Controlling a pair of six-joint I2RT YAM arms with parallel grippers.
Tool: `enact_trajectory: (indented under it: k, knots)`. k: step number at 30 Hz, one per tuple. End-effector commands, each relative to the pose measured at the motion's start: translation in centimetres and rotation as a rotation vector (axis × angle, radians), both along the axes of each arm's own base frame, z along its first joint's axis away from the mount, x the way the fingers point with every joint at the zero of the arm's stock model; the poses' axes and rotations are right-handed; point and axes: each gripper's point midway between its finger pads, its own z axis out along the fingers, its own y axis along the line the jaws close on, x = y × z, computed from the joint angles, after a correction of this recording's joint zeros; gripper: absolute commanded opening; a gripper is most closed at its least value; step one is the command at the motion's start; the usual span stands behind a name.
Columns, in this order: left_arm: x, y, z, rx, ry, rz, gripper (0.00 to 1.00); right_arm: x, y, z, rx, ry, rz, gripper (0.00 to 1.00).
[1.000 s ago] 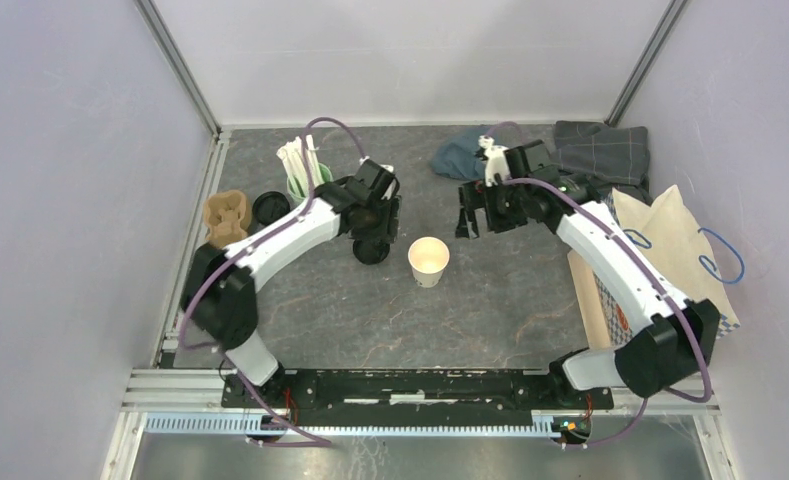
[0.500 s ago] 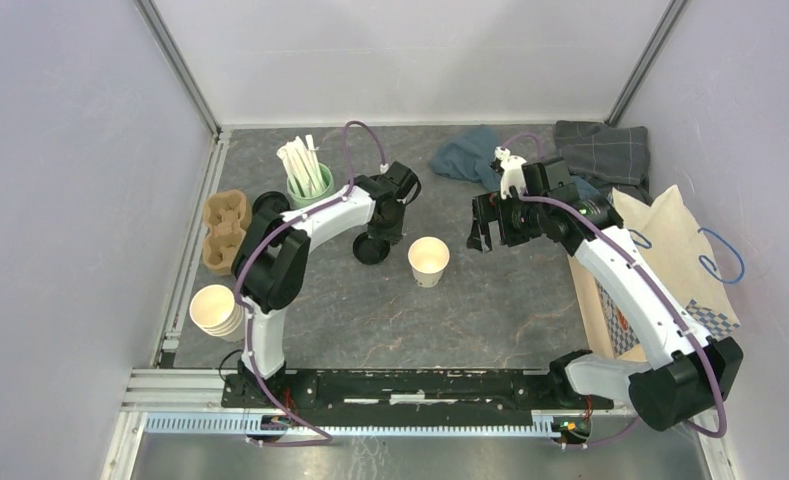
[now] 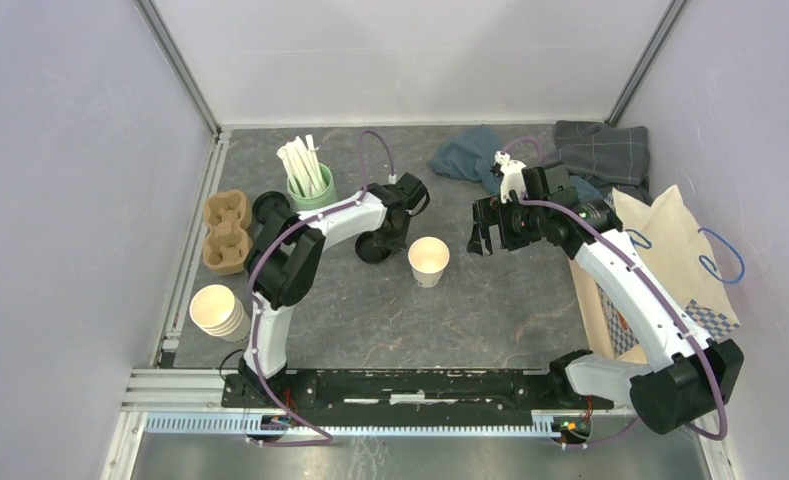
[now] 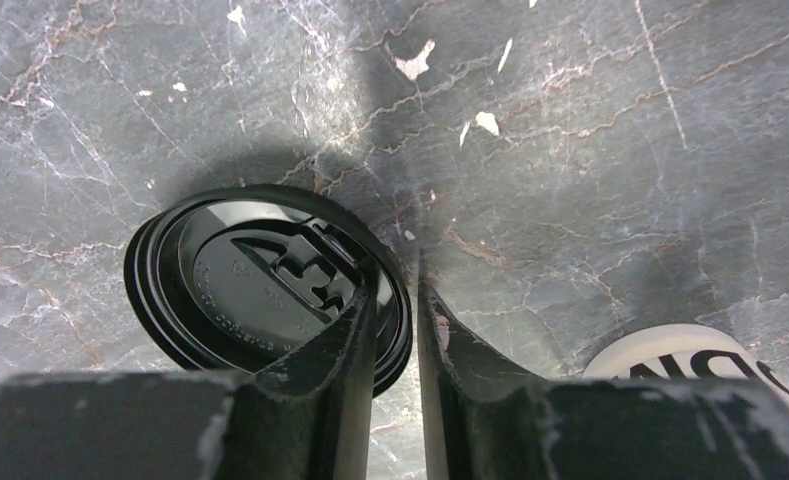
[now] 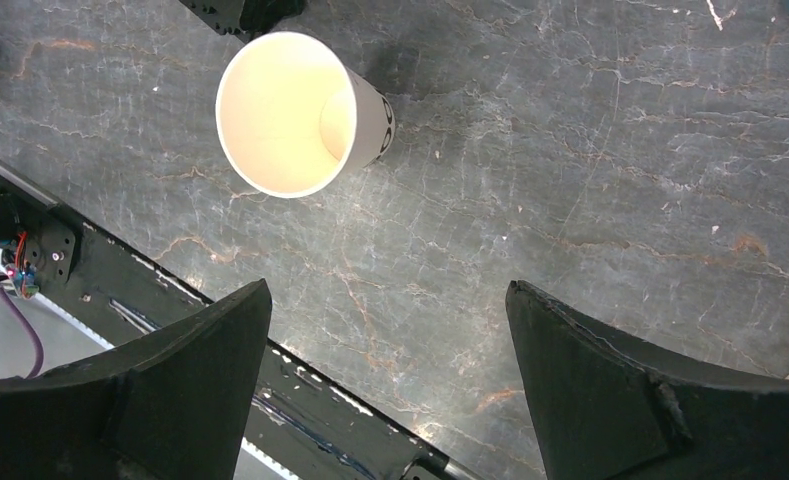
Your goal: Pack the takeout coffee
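Near the middle, the single paper cup stands upright on the table between the two arms. Its long axis is vertical and its mouth is open. The white wall carries dark lettering, the cream inside looks bare and dry from the right wrist view, and there is no cover on it. Just to the cup's left and a touch farther back lies the black lid, round and flat on the table, with a strip of bare stone between it and the cup. The left gripper is down on that lid, its jaws drawn nearly together across the rim on the side facing the cup, one finger over the lid and one outside it. We judge this a pinch on the rim, though the contact itself is too dark to see clearly. That is the relation the next move turns on, in our reading: the lid has to travel a short way rightward and rise over the cup's mouth, and the left arm is the nearer one for it. Beyond the cup and to its right, the right gripper hangs spread wide and empty, looking down at the cup. Well to the cup's right lies the paper bag.
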Motion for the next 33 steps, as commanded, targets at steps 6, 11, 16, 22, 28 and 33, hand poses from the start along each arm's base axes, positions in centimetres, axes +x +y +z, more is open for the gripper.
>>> enact_trajectory:
  k: [6, 11, 16, 22, 28, 33]
  knots:
    - [1.5, 0.1, 2.0, 0.027, -0.059, -0.016, 0.1, 0.3, 0.1, 1.3, 0.027, -0.058, -0.001, 0.94]
    - [2.0, -2.2, 11.5, -0.156, -0.13, -0.027, 0.02, 0.6, -0.6, 2.3, -0.013, -0.103, 0.01, 0.95]
    - [0.1, -6.0, 25.4, -0.71, -0.138, -0.069, 0.02, 0.5, 1.8, 5.6, 0.121, -0.207, 0.122, 0.97]
    - [-4.5, -7.9, 36.4, -1.378, -0.041, -0.148, 0.02, -0.1, 6.0, 12.3, 0.461, -0.342, 0.2, 0.98]
    - [-7.4, -7.5, 40.0, -1.63, 0.036, -0.194, 0.02, 0.0, 6.9, 16.5, 0.614, -0.403, 0.18, 0.98]
    - [-8.6, -7.0, 39.6, -1.643, 0.064, -0.198, 0.02, -0.1, 7.3, 18.8, 0.705, -0.43, 0.174, 0.98]
